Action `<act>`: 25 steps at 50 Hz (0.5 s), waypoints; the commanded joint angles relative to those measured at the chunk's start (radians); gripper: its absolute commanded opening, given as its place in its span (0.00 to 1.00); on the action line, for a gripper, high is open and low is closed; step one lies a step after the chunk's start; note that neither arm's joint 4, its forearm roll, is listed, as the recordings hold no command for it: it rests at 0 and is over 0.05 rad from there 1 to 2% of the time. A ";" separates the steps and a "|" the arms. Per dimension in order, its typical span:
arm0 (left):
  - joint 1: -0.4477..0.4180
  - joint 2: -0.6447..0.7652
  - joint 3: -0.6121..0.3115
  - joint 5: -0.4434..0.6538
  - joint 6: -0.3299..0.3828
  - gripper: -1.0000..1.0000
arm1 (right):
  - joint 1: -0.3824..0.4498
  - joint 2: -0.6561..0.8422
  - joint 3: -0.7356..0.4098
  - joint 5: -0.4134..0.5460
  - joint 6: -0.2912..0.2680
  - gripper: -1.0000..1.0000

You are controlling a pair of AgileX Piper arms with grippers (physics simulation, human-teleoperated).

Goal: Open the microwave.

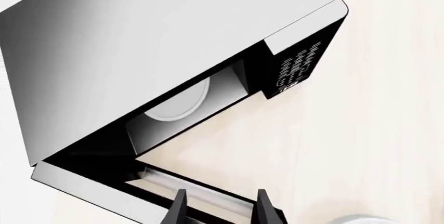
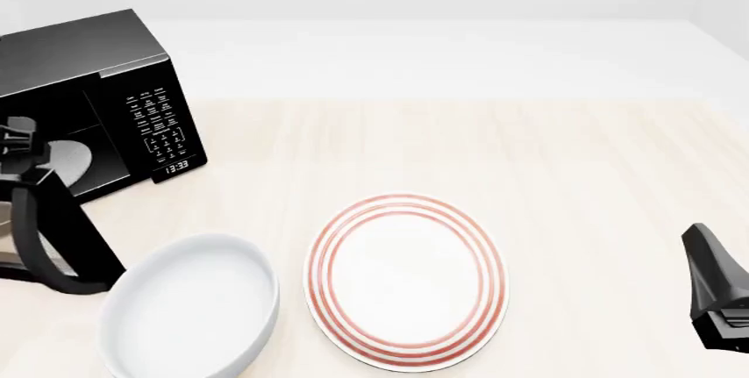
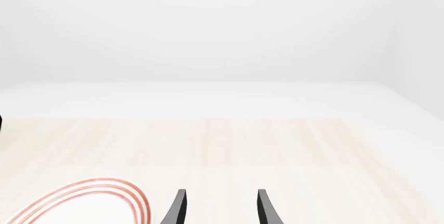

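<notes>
The black microwave (image 2: 123,67) stands at the table's far left, keypad (image 2: 164,128) and clock facing the front. Its door (image 1: 90,182) is swung open, and the pale turntable (image 1: 177,104) shows inside the cavity. My left gripper (image 1: 222,211) is open, its fingers on either side of the door's free edge. In the front view the left arm (image 2: 53,229) stands in front of the cavity and hides most of the door. My right gripper (image 3: 220,208) is open and empty, low at the right edge of the front view (image 2: 700,242), far from the microwave.
A white bowl (image 2: 188,308) sits near the front edge, just right of the left arm. A white plate with red rings (image 2: 408,277) lies beside it at the middle front; it also shows in the right wrist view (image 3: 83,203).
</notes>
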 commanded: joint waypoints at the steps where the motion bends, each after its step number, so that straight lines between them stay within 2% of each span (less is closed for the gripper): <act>1: 0.015 -0.058 0.034 0.024 0.002 1.00 | 0.000 0.000 0.000 0.000 0.000 1.00; 22: 0.030 -0.111 0.058 0.054 -0.002 1.00 | 0.000 0.000 0.000 0.000 0.000 1.00; 25: 0.027 -0.106 0.047 0.058 -0.049 1.00 | 0.000 0.000 0.000 0.000 0.000 1.00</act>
